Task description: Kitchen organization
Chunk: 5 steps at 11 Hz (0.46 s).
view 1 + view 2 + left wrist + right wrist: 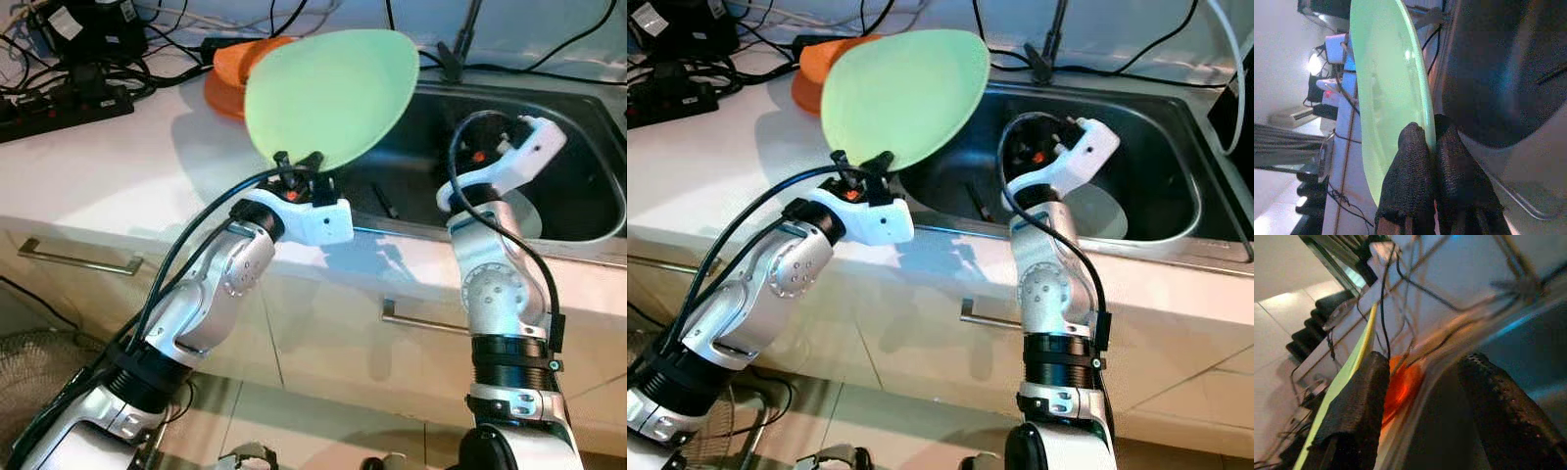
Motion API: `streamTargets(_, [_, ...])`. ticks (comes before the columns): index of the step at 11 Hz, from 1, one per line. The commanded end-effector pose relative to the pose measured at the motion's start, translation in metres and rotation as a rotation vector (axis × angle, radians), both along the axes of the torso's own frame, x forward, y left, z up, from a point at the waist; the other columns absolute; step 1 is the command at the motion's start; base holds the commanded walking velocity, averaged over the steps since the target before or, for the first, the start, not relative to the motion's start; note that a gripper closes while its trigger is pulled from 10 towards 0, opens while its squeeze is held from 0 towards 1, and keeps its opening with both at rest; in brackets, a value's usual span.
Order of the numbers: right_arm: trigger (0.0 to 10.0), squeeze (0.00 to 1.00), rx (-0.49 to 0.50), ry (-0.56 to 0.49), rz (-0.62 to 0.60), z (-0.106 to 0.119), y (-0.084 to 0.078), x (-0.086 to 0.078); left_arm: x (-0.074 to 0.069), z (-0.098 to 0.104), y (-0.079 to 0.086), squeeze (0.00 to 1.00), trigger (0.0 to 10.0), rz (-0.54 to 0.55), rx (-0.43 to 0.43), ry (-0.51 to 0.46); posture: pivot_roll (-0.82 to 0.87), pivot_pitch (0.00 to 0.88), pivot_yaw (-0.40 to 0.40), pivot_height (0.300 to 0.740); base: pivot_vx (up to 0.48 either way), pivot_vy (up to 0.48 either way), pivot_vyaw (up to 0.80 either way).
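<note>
Holding the green plate (328, 93) by its near rim, the left gripper (299, 164) is clenched. The right gripper (1425, 396) is released over the sink (1176, 147). Keep the plate level; move slowly.

plate (328, 93) pale green | bowls (227, 73) orange | sink (573, 166) dark grey | counter (108, 166) white

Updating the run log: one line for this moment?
left end effector: shut on green plate | right end effector: open over sink
</note>
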State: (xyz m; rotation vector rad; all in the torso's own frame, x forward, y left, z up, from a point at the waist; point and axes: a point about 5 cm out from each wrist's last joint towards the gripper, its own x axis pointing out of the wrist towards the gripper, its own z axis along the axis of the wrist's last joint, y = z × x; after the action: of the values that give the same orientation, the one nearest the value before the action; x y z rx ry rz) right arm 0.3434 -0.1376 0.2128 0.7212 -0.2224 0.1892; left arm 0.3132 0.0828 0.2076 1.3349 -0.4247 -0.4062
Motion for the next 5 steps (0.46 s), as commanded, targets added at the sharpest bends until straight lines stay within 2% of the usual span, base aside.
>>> streamTargets(1, [10.0,0.00,0.034,0.000,0.033,0.007,0.004,0.000,0.000,0.010,-0.003,0.00,10.0,-0.036,-0.002,-0.045,0.03,0.025,0.037,0.740,0.000,0.000,0.00])
streamTargets(5, [10.0,0.00,0.083,0.033,0.090,0.005,0.015,-0.002,-0.003,0.005,-0.008,0.00,10.0,-0.089,0.017,-0.027,0.03,0.017,0.040,0.740,0.000,0.000,0.00])
